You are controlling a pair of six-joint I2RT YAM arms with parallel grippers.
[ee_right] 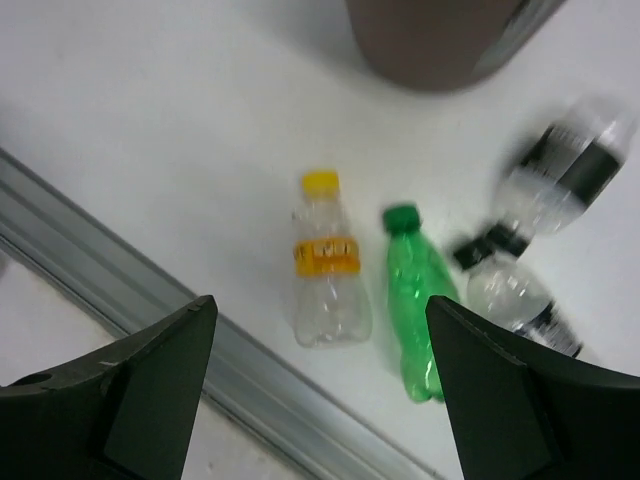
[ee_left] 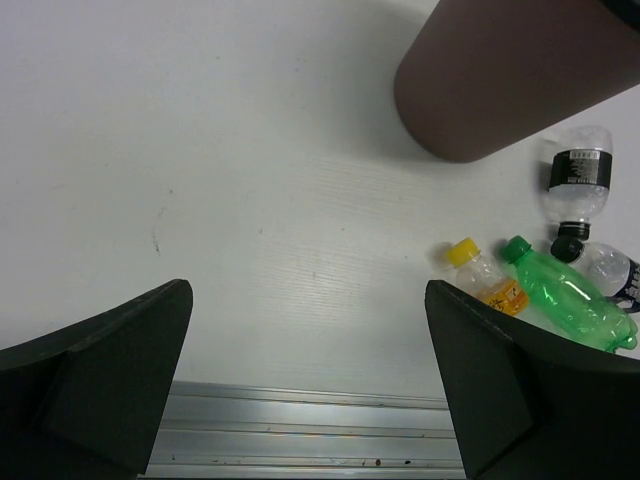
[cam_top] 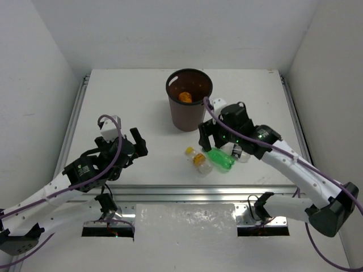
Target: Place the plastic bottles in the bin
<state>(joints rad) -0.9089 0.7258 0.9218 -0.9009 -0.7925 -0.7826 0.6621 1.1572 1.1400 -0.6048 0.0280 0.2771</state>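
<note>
The dark brown bin [cam_top: 189,107] stands at the table's far middle with an orange bottle [cam_top: 185,97] lying inside. In front of it lie a clear bottle with a yellow cap [cam_top: 197,158] [ee_right: 325,270] and a green bottle [cam_top: 220,158] [ee_right: 415,300]. Two clear bottles with black labels [ee_right: 565,170] [ee_right: 515,295] lie to their right, mostly hidden under my right arm in the top view. My right gripper [cam_top: 211,137] [ee_right: 320,305] hovers open above the yellow-capped and green bottles, holding nothing. My left gripper [cam_top: 136,148] [ee_left: 308,300] is open and empty, left of the bottles.
An aluminium rail [cam_top: 181,192] [ee_left: 300,430] runs along the table's near edge, just below the bottles. White walls close in the left, right and back sides. The bin's wall [ee_left: 510,80] rises at the top right of the left wrist view.
</note>
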